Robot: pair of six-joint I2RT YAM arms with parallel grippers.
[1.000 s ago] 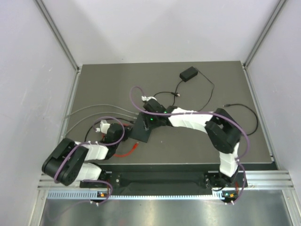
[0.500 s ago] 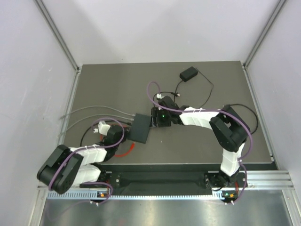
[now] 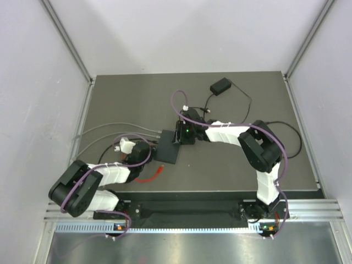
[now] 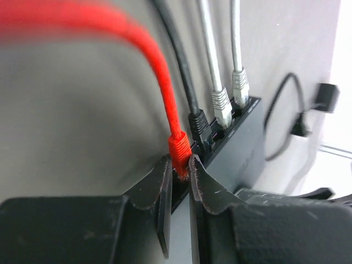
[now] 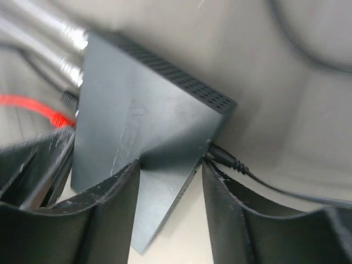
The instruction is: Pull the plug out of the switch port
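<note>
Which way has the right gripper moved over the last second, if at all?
Yes. The right gripper shifted right, toward the power brick, from over the switch to its right edge.

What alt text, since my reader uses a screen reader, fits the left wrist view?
The left hand is pinched shut on a red plug at the near end of the port row of the black switch, with the red cable arcing up out of frame. Next along sit a black plug and two grey plugs, all seated.

No legible text or markings anywhere.
</note>
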